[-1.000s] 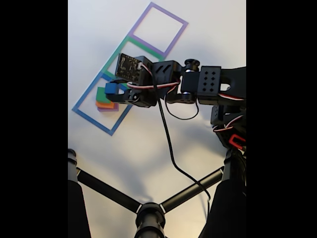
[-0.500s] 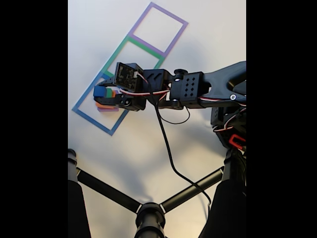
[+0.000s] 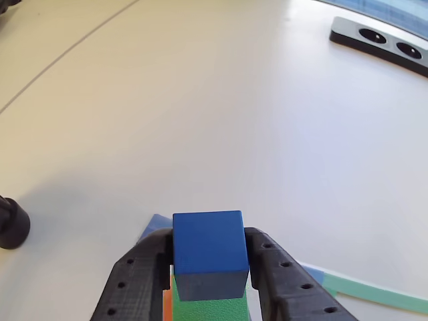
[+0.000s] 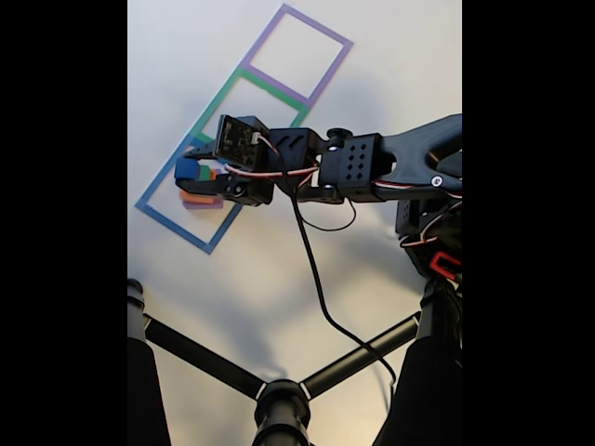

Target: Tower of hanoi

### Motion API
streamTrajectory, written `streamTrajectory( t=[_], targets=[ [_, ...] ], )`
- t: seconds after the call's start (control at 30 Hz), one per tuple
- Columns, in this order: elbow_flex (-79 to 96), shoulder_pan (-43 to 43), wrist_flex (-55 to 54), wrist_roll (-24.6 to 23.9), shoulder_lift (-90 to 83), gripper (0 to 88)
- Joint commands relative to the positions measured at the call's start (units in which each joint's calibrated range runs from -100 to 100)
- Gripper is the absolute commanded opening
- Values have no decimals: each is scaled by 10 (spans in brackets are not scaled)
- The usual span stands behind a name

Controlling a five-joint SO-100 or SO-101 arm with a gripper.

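My gripper (image 3: 208,271) is shut on the small blue cube (image 3: 208,253); both black fingers (image 3: 137,281) press its sides. The cube rests on or just above the green cube (image 3: 212,311), with an orange edge (image 3: 166,304) showing at the left. In the fixed view the gripper (image 4: 192,173) holds the blue cube (image 4: 186,168) over the stack inside the blue tape square (image 4: 172,226). There the green cube (image 4: 205,174) sits beside the blue one, with the orange block (image 4: 195,197) and a sliver of the purple slab (image 4: 203,204) below.
A green tape square (image 4: 216,102) and a purple tape square (image 4: 316,25) continue the row up and to the right. Black tripod legs (image 4: 279,390) and a hanging cable (image 4: 316,269) fill the foreground. A black socket strip (image 3: 381,40) lies far right.
Since a second ago the arm stretched out to the left, carrying the blue cube over the stack. Almost nothing moved in the last half second.
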Motion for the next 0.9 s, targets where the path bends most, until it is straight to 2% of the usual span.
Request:
streamTrajectory(
  t=[0.0, 0.87],
  targets=[
    [-9, 15, -17, 0, -11, 19],
    [11, 28, -80, 0, 50, 20]
  ],
)
